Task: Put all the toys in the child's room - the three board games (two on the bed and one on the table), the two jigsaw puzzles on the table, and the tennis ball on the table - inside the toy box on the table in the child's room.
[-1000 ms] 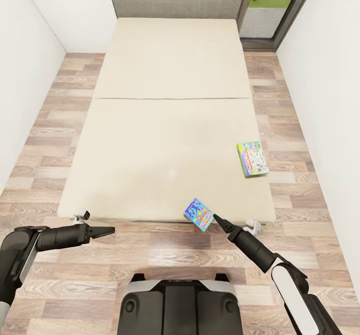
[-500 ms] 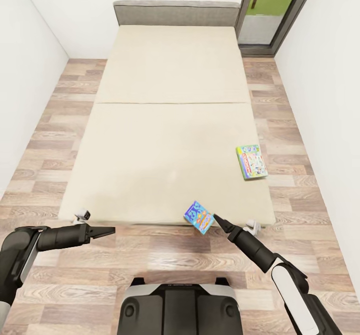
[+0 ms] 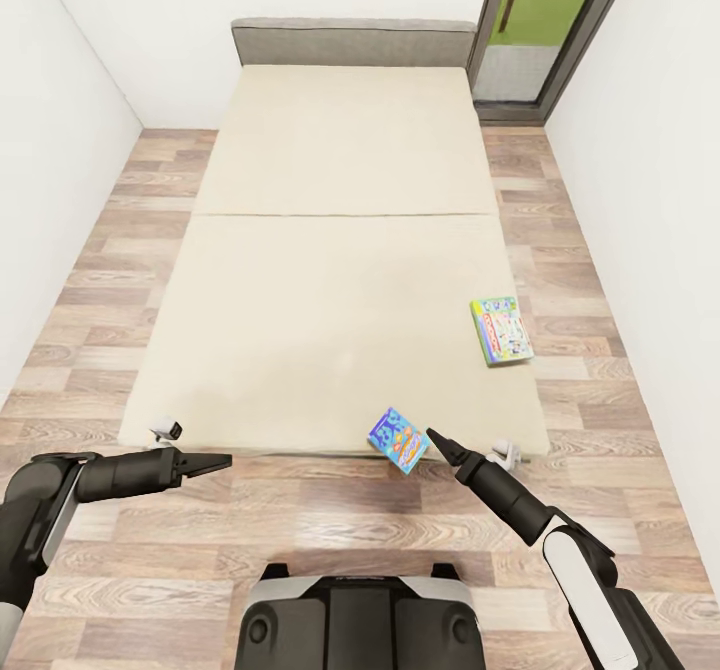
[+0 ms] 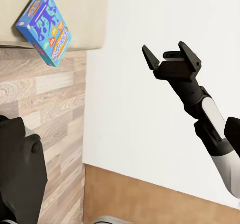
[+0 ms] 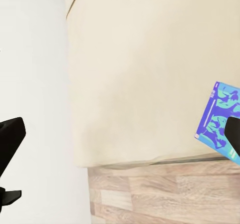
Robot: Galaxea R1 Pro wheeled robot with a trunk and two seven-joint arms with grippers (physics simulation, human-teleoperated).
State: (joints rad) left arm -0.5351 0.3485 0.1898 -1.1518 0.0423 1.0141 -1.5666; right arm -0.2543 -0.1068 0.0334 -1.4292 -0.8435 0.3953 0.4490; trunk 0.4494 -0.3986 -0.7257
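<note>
A low, wide bed (image 3: pixel 340 250) with a smooth beige mattress in two sections and a grey fabric headboard stands on a wood-plank floor (image 3: pixel 130 200) between plain white walls. Two board games lie on it, both thin, flat, glossy printed boxes. The blue one (image 3: pixel 398 440) (blue with orange lettering) sits at the foot edge, partly overhanging it; the left wrist view shows it jutting past the mattress corner (image 4: pixel 45 27). The green-edged one (image 3: pixel 502 330) lies flat near the bed's right edge, well apart from the first.

The right gripper (image 3: pixel 436 440), dark and tapered, points at the blue box from just beside it, not touching; seen from the left wrist view, its two fingers (image 4: pixel 151 59) are spread apart with nothing between them. The left gripper (image 3: pixel 222 462) hangs over the floor near the bed's foot, its fingers spread wide apart, empty.
</note>
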